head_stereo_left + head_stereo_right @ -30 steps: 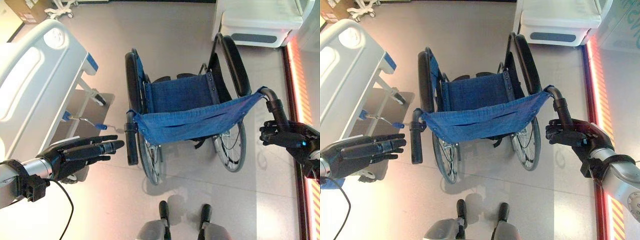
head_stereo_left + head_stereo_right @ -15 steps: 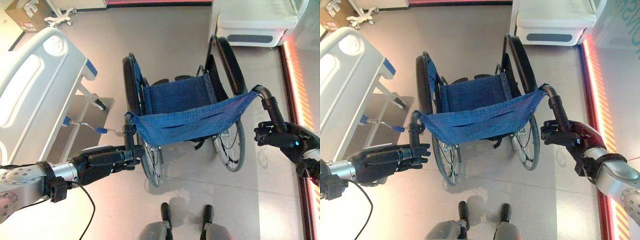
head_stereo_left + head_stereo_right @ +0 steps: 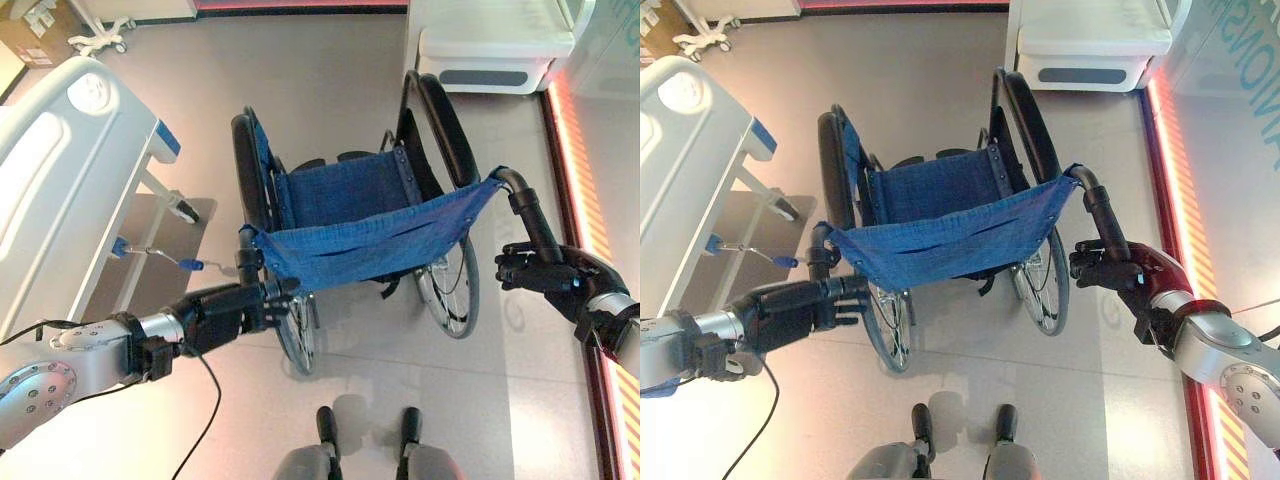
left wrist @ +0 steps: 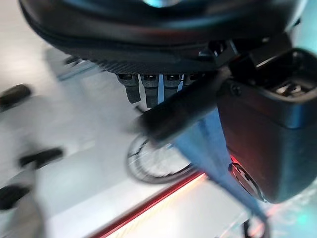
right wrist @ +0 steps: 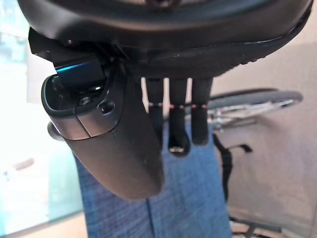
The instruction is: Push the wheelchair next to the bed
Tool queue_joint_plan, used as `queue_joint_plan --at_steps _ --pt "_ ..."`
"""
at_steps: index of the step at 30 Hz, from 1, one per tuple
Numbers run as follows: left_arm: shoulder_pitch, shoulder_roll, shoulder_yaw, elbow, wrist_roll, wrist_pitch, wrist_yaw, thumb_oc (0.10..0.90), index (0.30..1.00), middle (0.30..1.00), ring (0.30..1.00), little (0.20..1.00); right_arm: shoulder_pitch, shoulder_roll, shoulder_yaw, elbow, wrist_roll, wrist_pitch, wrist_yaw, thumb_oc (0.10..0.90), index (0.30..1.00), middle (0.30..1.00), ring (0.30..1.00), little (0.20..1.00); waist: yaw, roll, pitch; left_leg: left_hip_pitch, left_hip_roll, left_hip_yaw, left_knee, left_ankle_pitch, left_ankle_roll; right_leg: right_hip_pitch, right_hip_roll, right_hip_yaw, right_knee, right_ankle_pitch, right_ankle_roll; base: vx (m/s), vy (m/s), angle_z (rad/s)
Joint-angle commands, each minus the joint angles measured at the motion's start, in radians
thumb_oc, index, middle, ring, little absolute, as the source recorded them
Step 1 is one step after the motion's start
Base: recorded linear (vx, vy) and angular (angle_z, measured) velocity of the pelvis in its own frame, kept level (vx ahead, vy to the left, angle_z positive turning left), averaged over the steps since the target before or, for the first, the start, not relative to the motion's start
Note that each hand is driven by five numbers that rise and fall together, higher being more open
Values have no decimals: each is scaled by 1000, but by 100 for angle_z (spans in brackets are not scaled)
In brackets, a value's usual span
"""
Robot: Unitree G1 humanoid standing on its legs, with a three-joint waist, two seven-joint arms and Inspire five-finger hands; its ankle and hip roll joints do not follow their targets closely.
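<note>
So compared to a second ago, the left hand [image 3: 232, 310] has swung in from out in the open by the bed and is now right on the wheelchair's left push handle [image 3: 246, 272]; back then its fingers were straight and well clear of it. Now the left wrist view has the dark handle bar crossing between the thumb and the row of fingers [image 4: 148, 89], which are still open, not curled around it. The right hand [image 3: 1118, 272] hasn't really changed: same spot at the lower end of the right push handle [image 3: 1102, 215], fingers wrapped on the grip. The whole view has slid a bit too, so the camera has moved.

Both arms reach forward, left one from the lower left with its forearm nearly level, right one from the lower right.

The wheelchair [image 3: 370, 215] sits just ahead between the hands, blue sling back facing the robot, big wheels on a smooth grey floor [image 3: 330, 80]. The bed [image 3: 60, 190] is to its left, near but not touching, with a gap of floor between. Farther off there's a white unit [image 3: 495, 45] past the chair, a red-lit strip [image 3: 575, 150] along the right side, and a cardboard box [image 3: 30, 25] in the far left corner.
</note>
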State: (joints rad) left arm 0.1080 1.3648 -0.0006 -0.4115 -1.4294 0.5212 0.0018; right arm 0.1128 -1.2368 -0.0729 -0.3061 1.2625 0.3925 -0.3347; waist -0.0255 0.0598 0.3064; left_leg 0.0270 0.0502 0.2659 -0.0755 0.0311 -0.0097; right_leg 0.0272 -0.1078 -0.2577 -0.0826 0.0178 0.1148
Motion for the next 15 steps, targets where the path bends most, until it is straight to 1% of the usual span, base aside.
queue_joint_plan --at_steps 1,9,10,11,12,13,15 --pt "-107 -47 114 40 -44 -160 39 800 900 900 900 900 -85 -8 -32 22 -59 -52 -25 400 300 300 300 300 -21 -26 -15 -1 31 56 -5 27 -50 -24 -1 -21 20 43 0 0 0 0" --pt "-145 -98 122 77 -12 -224 80 800 900 900 900 900 -140 14 -4 55 -80 -33 -13 400 300 300 300 300 -15 -33 -10 -6 30 52 0 27 -49 -31 0 -24 32 37 -8 0 0 0" --pt "-147 -100 124 78 -17 -228 85 764 846 846 846 846 -142 15 -2 54 -80 -32 -15 400 300 300 300 300 -14 -33 -10 -7 30 52 1 27 -49 -31 0 -24 33 36 -8 0 0 0" --pt "-148 -102 126 79 -24 -232 90 692 738 738 738 738 -146 15 1 53 -80 -30 -18 400 300 300 300 300 -14 -34 -10 -7 30 52 1 27 -48 -32 0 -24 34 36 -9 0 0 0" --pt "-152 -108 127 82 -32 -231 93 475 413 413 413 413 -154 17 6 53 -81 -27 -21 400 300 300 300 300 -13 -34 -10 -7 30 52 1 27 -48 -33 1 -25 36 35 -10 0 0 0" --pt "-157 -111 126 84 -36 -228 95 400 300 300 300 300 -158 20 8 54 -83 -27 -21 400 300 300 300 300 -13 -35 -8 -8 30 52 1 27 -48 -34 1 -26 37 35 -10 0 0 0" --pt "-165 -117 119 86 -36 -224 85 400 300 300 300 300 -171 21 16 52 -83 -24 -29 400 300 300 300 300 -12 -36 -5 -10 30 52 4 28 -47 -38 1 -26 41 35 -12 0 0 0"
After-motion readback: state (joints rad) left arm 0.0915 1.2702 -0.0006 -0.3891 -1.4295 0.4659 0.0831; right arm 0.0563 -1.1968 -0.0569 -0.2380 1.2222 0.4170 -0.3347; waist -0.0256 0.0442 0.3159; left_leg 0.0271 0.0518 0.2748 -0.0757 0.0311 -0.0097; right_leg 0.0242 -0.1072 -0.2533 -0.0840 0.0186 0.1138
